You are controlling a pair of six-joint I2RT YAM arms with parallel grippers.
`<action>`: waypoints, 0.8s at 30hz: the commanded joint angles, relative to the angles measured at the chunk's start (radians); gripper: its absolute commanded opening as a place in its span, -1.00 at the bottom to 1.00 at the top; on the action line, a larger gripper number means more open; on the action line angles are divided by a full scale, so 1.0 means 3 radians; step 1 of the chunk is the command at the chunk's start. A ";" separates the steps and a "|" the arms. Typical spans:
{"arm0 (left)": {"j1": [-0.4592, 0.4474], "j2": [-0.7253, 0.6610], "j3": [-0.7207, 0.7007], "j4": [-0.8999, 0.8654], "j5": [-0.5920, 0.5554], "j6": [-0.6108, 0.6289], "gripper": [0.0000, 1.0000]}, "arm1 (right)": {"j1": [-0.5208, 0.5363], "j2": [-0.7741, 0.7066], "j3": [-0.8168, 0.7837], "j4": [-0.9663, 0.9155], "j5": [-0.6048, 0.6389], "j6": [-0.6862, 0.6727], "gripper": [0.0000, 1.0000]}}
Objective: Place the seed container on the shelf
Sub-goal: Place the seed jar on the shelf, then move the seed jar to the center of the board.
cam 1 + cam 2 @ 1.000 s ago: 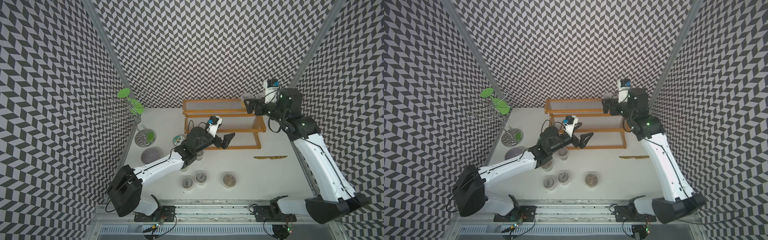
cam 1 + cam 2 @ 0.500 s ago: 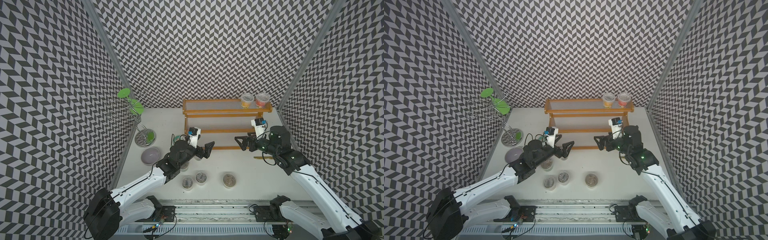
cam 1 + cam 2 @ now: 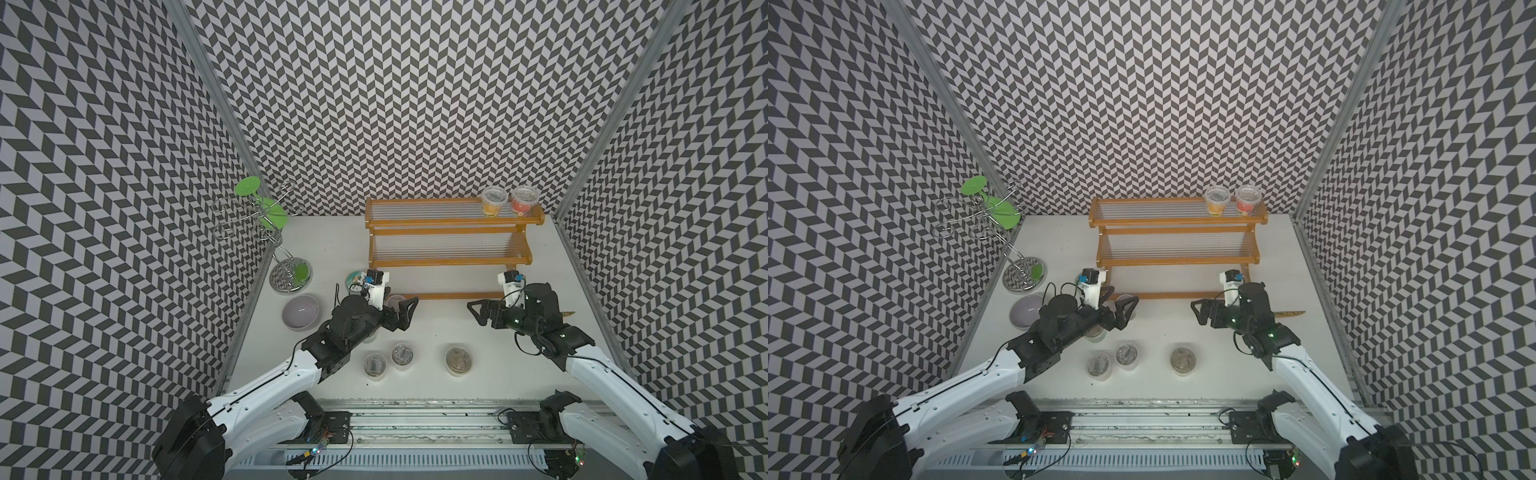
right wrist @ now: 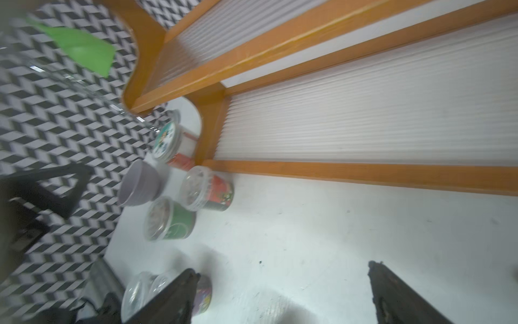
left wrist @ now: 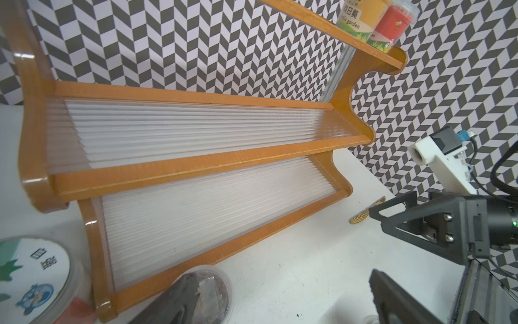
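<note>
Booth had three walls [image 3: 415, 104] in black-and-white chevron print: one at the back, two at the sides. Bare aluminium corner posts [image 3: 217, 104] sat at the joins. Work surface was a plain white tabletop [image 3: 328, 245], lightly scuffed. Metal rail [image 3: 415, 405] ran along the front edge. Light was even and diffuse, shadows soft.

light: bright, even | shadows: soft | right wrist: blurred | glare: shelf [image 5: 196, 160] frame | top views: sharp

A yellow seed jar [image 3: 494, 202] and a red seed jar [image 3: 524, 201] are stood upright, side by side, on the top tier of the orange-framed shelf [image 3: 451, 262], at its right end.
</note>
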 commanded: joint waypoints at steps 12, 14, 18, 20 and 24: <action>0.0049 -0.0890 -0.0379 -0.1047 -0.0704 -0.0878 0.99 | 0.1640 0.0415 0.0177 0.0412 0.0887 -0.0294 0.58; 0.0049 -0.0923 -0.0348 -0.1309 -0.0817 -0.1031 0.99 | 0.2042 0.0514 0.0196 0.0489 0.1214 -0.0396 0.58; 0.0052 -0.1003 -0.0341 -0.1543 -0.0978 -0.1131 0.99 | 0.2606 0.0726 0.0209 0.0771 0.1699 -0.0623 0.60; 0.0052 -0.1044 -0.0324 -0.1559 -0.0984 -0.1092 0.99 | 0.2777 0.0839 0.0196 0.1013 0.1774 -0.0793 0.61; 0.0052 -0.1072 -0.0272 -0.1600 -0.1036 -0.1044 0.99 | 0.2962 0.1074 0.0171 0.1328 0.1908 -0.1127 0.62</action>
